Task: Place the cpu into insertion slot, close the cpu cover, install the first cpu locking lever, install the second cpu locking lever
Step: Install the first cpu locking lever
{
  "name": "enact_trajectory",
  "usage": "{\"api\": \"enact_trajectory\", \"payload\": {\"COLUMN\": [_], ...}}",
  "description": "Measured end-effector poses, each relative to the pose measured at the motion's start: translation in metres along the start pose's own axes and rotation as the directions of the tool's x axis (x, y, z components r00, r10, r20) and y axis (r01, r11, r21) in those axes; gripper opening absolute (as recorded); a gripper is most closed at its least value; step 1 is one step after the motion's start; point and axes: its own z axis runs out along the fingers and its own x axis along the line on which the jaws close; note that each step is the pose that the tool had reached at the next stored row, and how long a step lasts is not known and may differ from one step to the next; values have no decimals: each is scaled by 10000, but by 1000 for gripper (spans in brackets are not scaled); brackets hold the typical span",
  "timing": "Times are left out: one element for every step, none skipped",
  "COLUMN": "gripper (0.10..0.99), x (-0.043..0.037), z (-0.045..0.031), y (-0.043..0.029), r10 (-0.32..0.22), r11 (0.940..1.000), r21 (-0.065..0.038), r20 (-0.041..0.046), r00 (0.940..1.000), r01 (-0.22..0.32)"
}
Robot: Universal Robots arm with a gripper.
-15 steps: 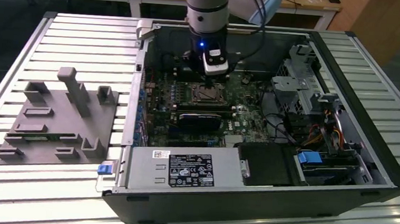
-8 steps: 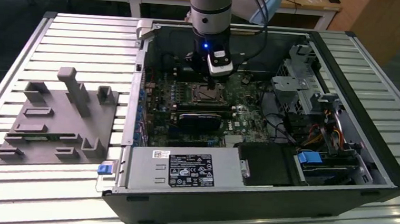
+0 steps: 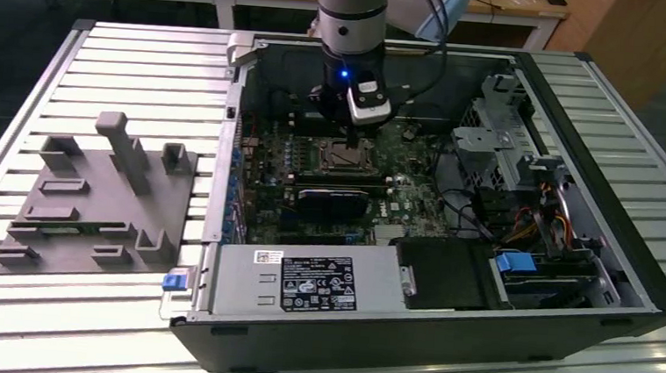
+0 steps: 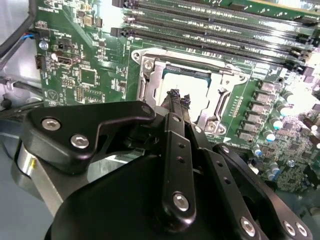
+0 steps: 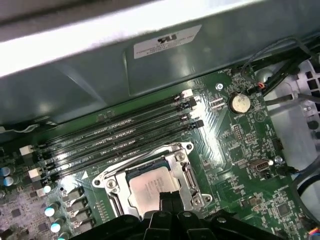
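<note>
**Listener:** Second wrist view first: what are your fingers doing?

**Arm:** My fingers (image 4: 176,97) are pressed together into one narrow dark tip, pinching nothing. That tip hangs just over the cpu (image 4: 187,87), at its edge; I cannot tell whether it touches.

**Listener:** And where is the cpu?

**Arm:** It lies flat inside the insertion slot (image 4: 150,80), a pale metal square ringed by the slot's silver rim. In the first wrist view the cpu (image 5: 147,185) appears again, with the cpu cover (image 5: 185,172) lying down around it, its window framing the chip, and my fingers (image 5: 167,200) at the chip's edge.

**Listener:** What surrounds the slot?

**Arm:** A green circuit board (image 5: 235,145). Long black memory slots (image 5: 115,135) run just beside the slot, and a round coin battery (image 5: 239,103) sits further off.

**Listener:** And farther out?

**Arm:** In the exterior view my gripper (image 3: 352,133) reaches down into an open computer case (image 3: 643,287) lying on a slatted metal surface (image 3: 142,59). A grey fixture block (image 3: 97,196) rests on the surface, toward the exterior view's left, close beside the case.
</note>
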Motion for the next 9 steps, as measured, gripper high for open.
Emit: {"api": "enact_trajectory", "payload": {"gripper": [102,102,102,102,102,102,102,102,102], "x": [-3,-5,-8,-11,-14,-17,-19,-22,-23], "z": [-20,-39,-60,-81,-103,-125,-145,-163,-173], "y": [1,3,4,5,6,8,9,10,10], "r10": [0,-1,-1,-2,-2,-1,-3,-5,-7], "r11": [10000,10000,10000,10000,10000,10000,10000,10000,10000], "r21": [-1,1,7,9,10,10,19,34,45], "r20": [0,1,2,3,4,5,8,14,16], "r00": [10000,10000,10000,10000,10000,10000,10000,10000,10000], "r01": [0,1,1,2,2,1,3,5,7]}}
